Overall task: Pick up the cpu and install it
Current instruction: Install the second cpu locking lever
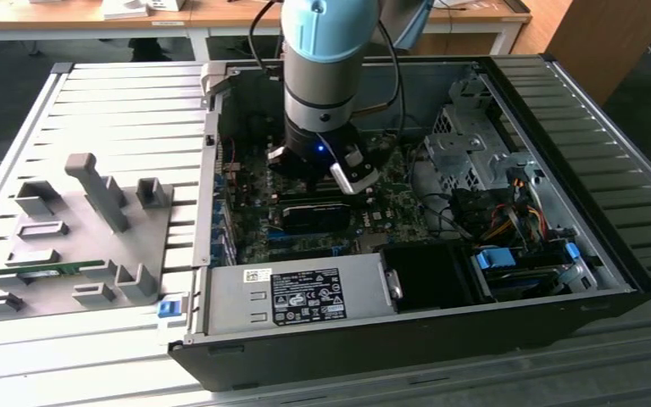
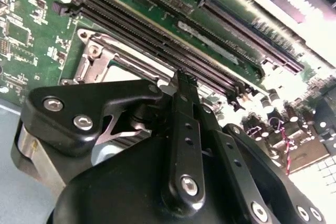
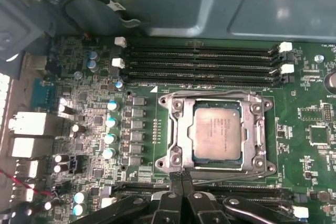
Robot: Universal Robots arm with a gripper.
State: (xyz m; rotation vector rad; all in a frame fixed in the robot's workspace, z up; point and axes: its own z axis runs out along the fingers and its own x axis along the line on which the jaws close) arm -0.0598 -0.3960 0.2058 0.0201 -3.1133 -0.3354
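The cpu (image 3: 217,130), a flat silver square, lies in the metal socket frame (image 3: 175,129) on the green motherboard in the first wrist view. My gripper (image 3: 181,173) hovers just beside the socket's edge, its two black fingers pressed together with nothing between them. In the second wrist view the shut gripper (image 2: 181,79) points at the socket frame (image 2: 92,52) next to the memory slots. In the exterior view the arm reaches down into the open computer case, with the gripper (image 1: 323,185) over the middle of the board.
Several black memory slots (image 3: 205,64) run beside the socket. A power supply (image 1: 297,292) and case walls hem in the board; cables and a drive cage (image 1: 473,148) stand at the exterior view's right. A grey fixture plate (image 1: 77,246) holding a green memory stick (image 1: 48,270) lies outside the case.
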